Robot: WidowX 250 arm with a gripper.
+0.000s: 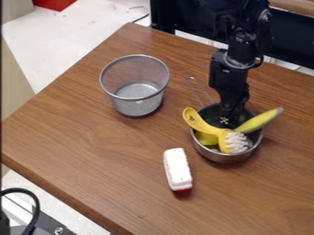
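Gripper [226,118], its closure impossible to tell, hung at the metal pot [224,158], near the yellow brush [211,130] in it; mesh basket [138,106] and white-and-red item [178,169] stood apart on the surface [98,147].

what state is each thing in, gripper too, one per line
mesh basket: upright, open-topped
metal pot: upright, with things in it
yellow brush: in the pot, bristles exposed
yellow-green thing: poking past the rim
white block: on the table
gripper: lowered into the pot
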